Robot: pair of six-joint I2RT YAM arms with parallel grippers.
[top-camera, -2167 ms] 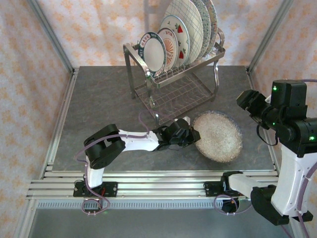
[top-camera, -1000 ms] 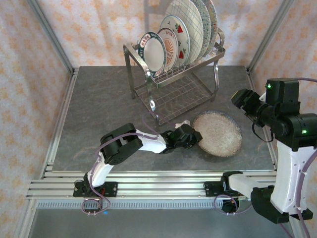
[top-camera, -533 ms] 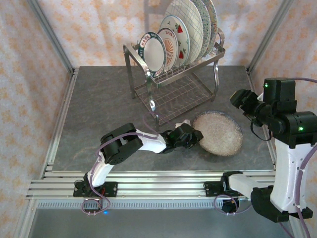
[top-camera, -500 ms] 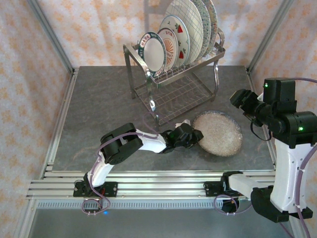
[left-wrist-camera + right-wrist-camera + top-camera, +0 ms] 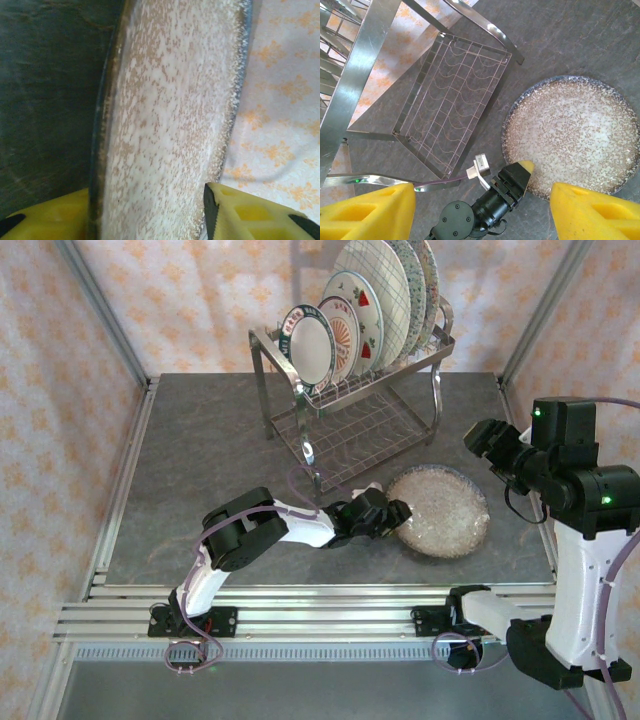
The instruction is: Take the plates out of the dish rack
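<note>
Standing upright in dish rack [image 5: 350, 390] top tier: plates [image 5: 345, 325]; left gripper [image 5: 397, 512] parted astride flat speckled plate [image 5: 440, 512] rim, right gripper [image 5: 480, 205] wide open, empty.

floral-papered walls [image 5: 200, 300], grey tabletop [image 5: 200, 460]

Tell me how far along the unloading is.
Done: one speckled plate lies flat on the table. In hand: the left gripper straddles its rim; gripping or released, I cannot tell. The right gripper hangs open and empty. Left: at least five plates stand upright in the rack, on its top tier.
</note>
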